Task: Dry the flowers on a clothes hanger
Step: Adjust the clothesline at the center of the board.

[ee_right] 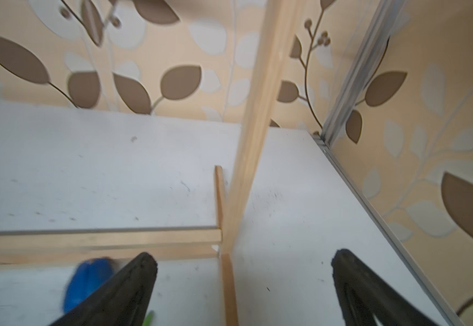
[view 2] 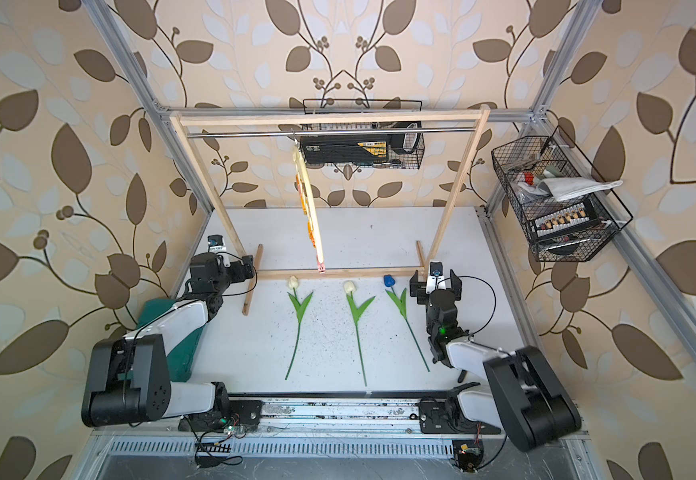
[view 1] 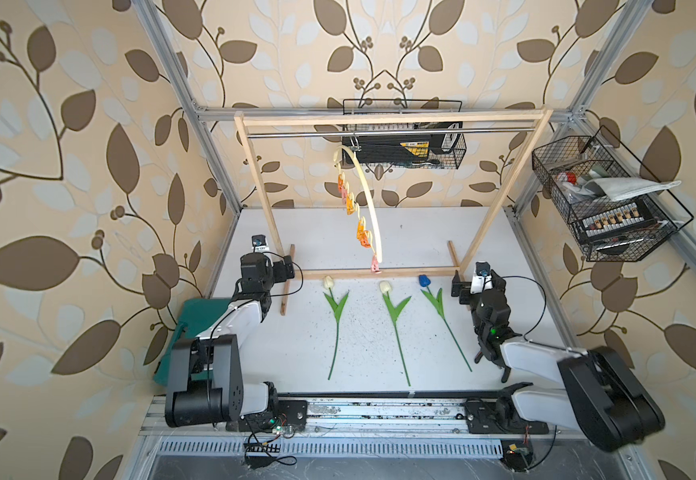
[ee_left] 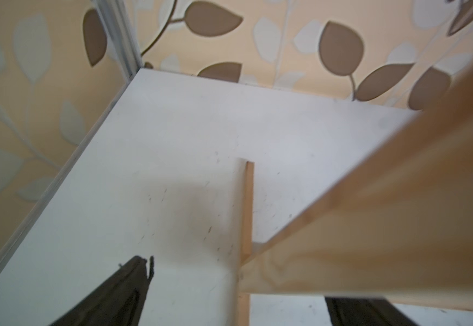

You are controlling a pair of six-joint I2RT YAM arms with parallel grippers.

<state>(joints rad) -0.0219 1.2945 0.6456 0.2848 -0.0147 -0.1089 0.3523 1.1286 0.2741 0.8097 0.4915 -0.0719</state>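
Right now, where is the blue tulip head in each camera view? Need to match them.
In a top view: blue tulip head right of centre, just in front of the rack's bottom bar.
In a top view: same spot, bar behind it.
Left wrist: not in it.
Right wrist: blurred blue patch beside that bar.
Shared landmark: the bottom bar.

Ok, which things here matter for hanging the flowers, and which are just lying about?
For the job: left white tulip, middle white tulip, blue tulip, clothes hanger with its clothespins, wooden rack it hangs from.
Lying about: back wire basket, side wire basket, towel, green pad.
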